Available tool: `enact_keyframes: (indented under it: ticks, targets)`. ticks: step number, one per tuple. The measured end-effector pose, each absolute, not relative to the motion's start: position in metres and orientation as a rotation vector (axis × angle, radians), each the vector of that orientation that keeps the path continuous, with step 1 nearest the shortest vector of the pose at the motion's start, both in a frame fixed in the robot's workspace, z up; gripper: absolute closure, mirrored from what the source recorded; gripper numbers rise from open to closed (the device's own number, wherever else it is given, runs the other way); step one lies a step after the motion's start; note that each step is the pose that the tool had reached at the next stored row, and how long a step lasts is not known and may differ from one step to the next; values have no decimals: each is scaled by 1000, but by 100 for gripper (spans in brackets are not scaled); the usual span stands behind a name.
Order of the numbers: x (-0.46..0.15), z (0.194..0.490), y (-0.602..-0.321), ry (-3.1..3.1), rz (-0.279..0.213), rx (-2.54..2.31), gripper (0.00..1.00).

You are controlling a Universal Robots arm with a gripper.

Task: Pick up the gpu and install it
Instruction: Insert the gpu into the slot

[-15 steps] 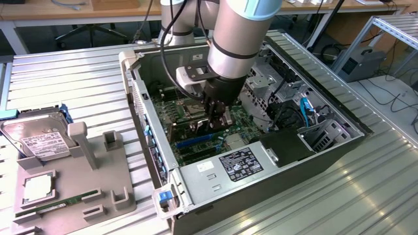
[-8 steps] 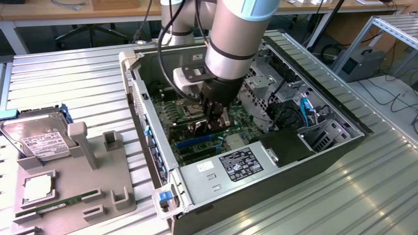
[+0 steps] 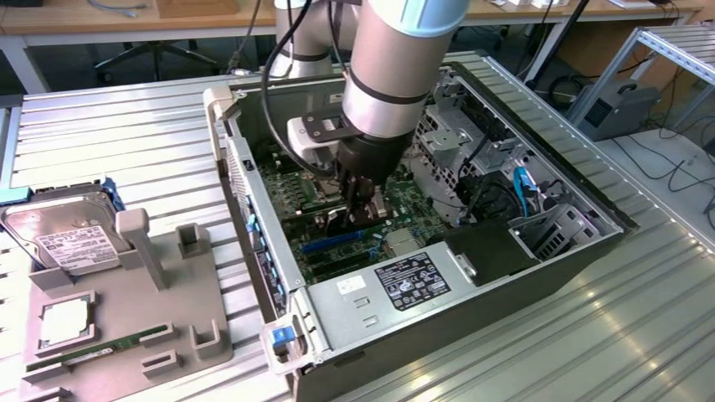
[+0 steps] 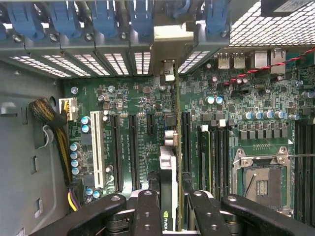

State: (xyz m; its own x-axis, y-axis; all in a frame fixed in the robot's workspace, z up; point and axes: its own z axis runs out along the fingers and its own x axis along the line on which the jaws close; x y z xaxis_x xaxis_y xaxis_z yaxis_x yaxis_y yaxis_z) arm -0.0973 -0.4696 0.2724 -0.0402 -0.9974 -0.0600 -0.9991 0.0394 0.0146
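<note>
My gripper (image 3: pixel 360 205) reaches down inside the open computer case (image 3: pixel 558 260), over the green motherboard (image 4: pixel 128 98). It is shut on the gpu (image 4: pixel 168 162), which I see edge-on in the wrist view as a thin card running between the two black fingers (image 4: pixel 147 211). The card's silver bracket end (image 4: pixel 167 37) sits against the rear slot openings, under the blue clips (image 4: pixel 103 17). The card stands upright over the long black expansion slots (image 4: pixel 186 142). Whether its edge is in a slot I cannot tell. In the exterior view the gpu (image 3: pixel 372 213) shows as a small piece under the wrist.
A grey parts holder (image 3: pixel 134 327) stands at the exterior view's left, carrying a silver hard drive (image 3: pixel 62 239), a processor chip (image 3: pixel 67 322) and a green RAM stick (image 3: pixel 95 353). Inside the case are the power supply (image 3: pixel 414 280), drive cage (image 3: pixel 447 138), cables (image 4: pixel 49 118) and processor socket (image 4: pixel 261 179).
</note>
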Motion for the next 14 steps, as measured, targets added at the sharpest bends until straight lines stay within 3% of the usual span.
enact_keyframes:
  ticks: [14]
  targets:
    - [-97,267,-469,2248,81,-2160,73]
